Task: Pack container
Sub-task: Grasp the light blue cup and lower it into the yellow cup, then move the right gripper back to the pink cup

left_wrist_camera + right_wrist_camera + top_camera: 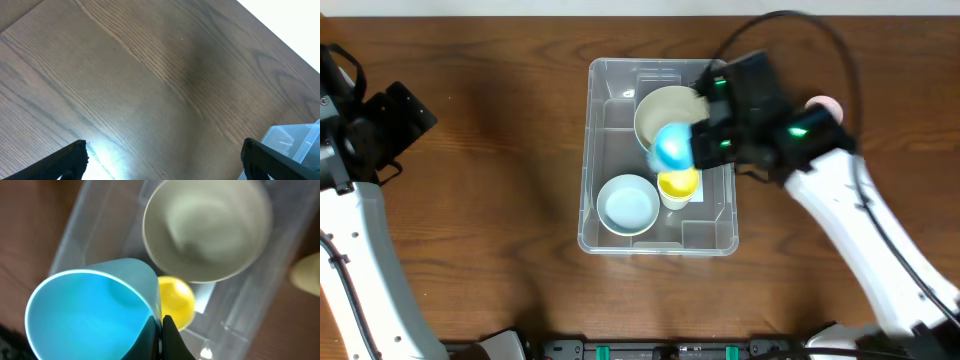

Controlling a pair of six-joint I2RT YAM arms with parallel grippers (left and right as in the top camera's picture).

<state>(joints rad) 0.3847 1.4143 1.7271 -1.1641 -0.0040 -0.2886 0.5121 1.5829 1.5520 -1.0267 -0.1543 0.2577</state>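
So the whole thing comes down to what's under the right gripper (705,140). Its jaws are pinched tight on the rim of a bright blue plastic cup (672,147), and that cup hangs right over the large clear plastic rectangular container (610,130), roughly above the gap between the round cream bowl (668,112) and the small yellow cup (678,183). A pale blue bowl (628,203) takes the near left corner.

The container sits mid wooden tabletop (500,150), with its long axis running far-to-near in the overhead view.

I'd say the drop is basically straight down, and the bare floor looks to be on the far left side.

The left gripper (395,125) is well apart on the left over bare wood, jaws spread wide and holding nothing, so the right arm is clearly the nearer one.
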